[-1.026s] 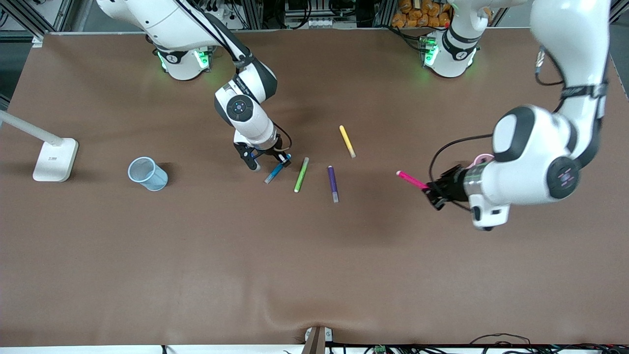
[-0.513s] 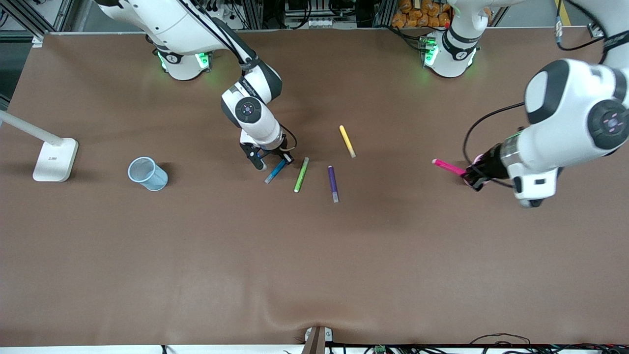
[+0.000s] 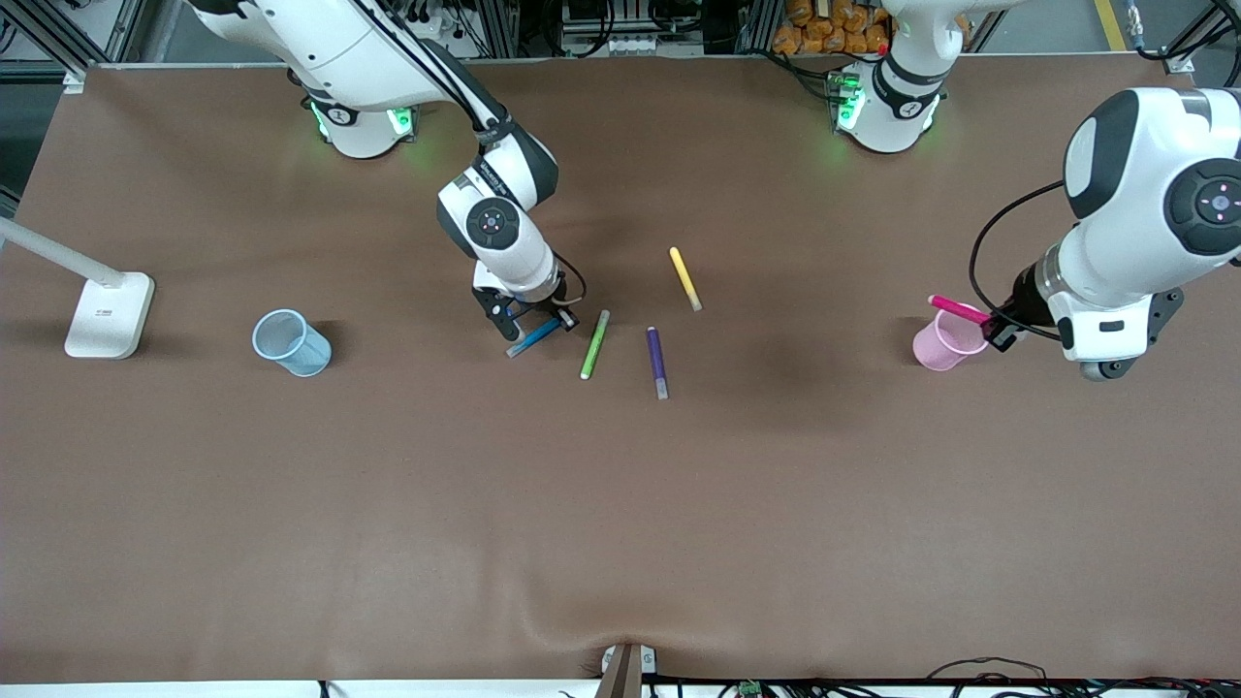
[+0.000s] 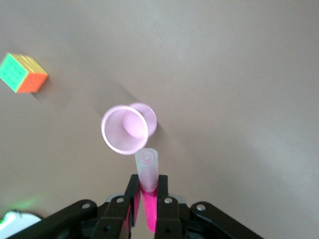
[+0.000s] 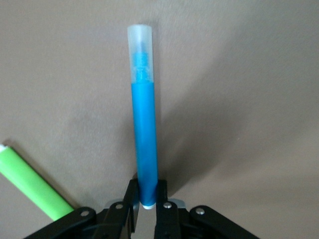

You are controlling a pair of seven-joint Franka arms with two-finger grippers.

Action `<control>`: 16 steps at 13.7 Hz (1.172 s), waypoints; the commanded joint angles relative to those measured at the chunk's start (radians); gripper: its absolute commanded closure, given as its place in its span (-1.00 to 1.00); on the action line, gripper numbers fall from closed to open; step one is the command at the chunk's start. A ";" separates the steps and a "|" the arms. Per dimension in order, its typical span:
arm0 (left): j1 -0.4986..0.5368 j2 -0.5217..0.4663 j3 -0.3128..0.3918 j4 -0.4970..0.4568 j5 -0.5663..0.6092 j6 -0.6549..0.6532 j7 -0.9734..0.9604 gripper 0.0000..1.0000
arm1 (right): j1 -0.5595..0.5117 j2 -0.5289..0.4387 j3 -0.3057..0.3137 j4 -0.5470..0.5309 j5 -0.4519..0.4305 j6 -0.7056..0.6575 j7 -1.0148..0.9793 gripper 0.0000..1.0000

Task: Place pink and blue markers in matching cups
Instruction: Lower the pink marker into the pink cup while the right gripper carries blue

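Observation:
My left gripper (image 3: 994, 325) is shut on the pink marker (image 3: 955, 308), which hangs tilted over the rim of the pale pink cup (image 3: 938, 346) toward the left arm's end of the table. In the left wrist view the pink marker's pale cap (image 4: 147, 168) points at the pink cup's mouth (image 4: 125, 130), with the left gripper (image 4: 148, 186) closed around its barrel. Near the table's middle, my right gripper (image 3: 539, 323) is shut on one end of the blue marker (image 3: 532, 337), low at the table; the right wrist view shows the blue marker (image 5: 144, 124) between the right gripper (image 5: 147, 191) fingers. The pale blue cup (image 3: 291, 342) stands toward the right arm's end.
A lime-green marker (image 3: 594, 344), a dark purple marker (image 3: 656, 361) and a yellow marker (image 3: 684, 277) lie beside the blue one. A white lamp base (image 3: 109, 315) sits at the right arm's end. A colour cube (image 4: 22, 73) lies near the pink cup.
The left arm carried the pink marker toward its end of the table, to over the pink cup. The right gripper closed on the blue marker, which swung a little.

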 commanded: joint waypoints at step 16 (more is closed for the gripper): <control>0.173 -0.132 -0.006 -0.504 0.172 0.629 0.027 1.00 | -0.699 -0.300 -0.004 0.216 0.375 -1.041 -0.892 1.00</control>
